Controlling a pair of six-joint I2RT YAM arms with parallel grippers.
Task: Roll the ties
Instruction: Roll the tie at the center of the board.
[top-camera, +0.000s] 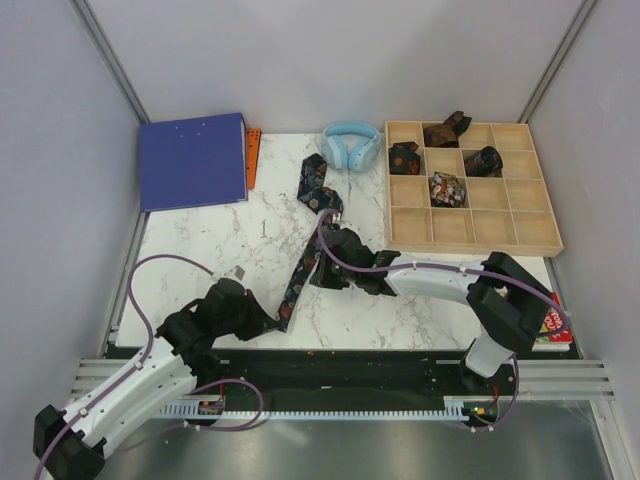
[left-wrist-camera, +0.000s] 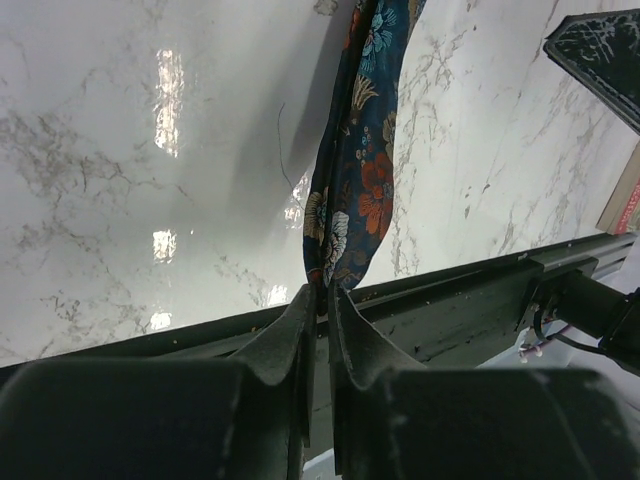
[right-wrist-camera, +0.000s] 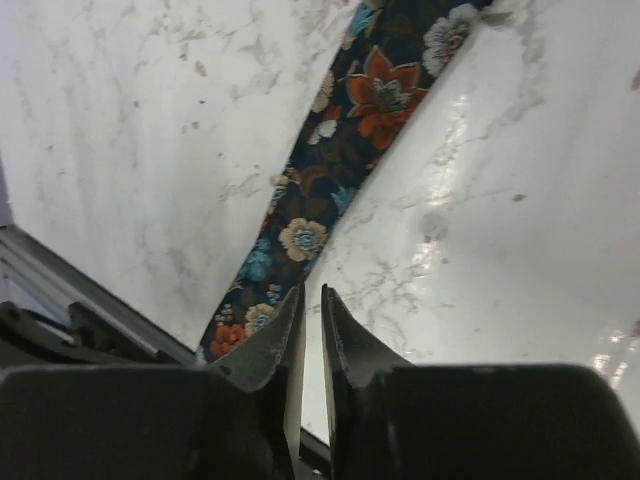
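Left gripper (left-wrist-camera: 322, 295): clenched; the jaws stand almost together, with the near end of the tie (left-wrist-camera: 355, 180) pinched between the fingertips.
Right gripper (right-wrist-camera: 312, 292): jaws drawn to a narrow slit. The left fingertip (right-wrist-camera: 285, 320) hovers above the right edge of the tie. No fabric sits in the slit.
Tie, overall position: one long unrolled strip lies diagonally on the counter (top-camera: 220, 240), running from beside the headphones (top-camera: 350, 145) down to the near edge.
Tie relative to left gripper: the strip runs straight away from the fingertips, across the marble.
Tie relative to right gripper: the strip passes beneath and to the left of the fingertips, about midway along its length.
Top external view only: shows both arms converging on the same strip. Shows the rolled ties (top-camera: 447, 188) sitting in separate compartments of the wooden tray (top-camera: 470, 245) at the far right. Shows the blue folder (top-camera: 195, 160) at the far left.
Left wrist view only: shows the tie's end folded lengthwise where it meets the fingertips.
Right wrist view only: shows the tie lying flat, with orange, cream and blue flowers on a dark ground.
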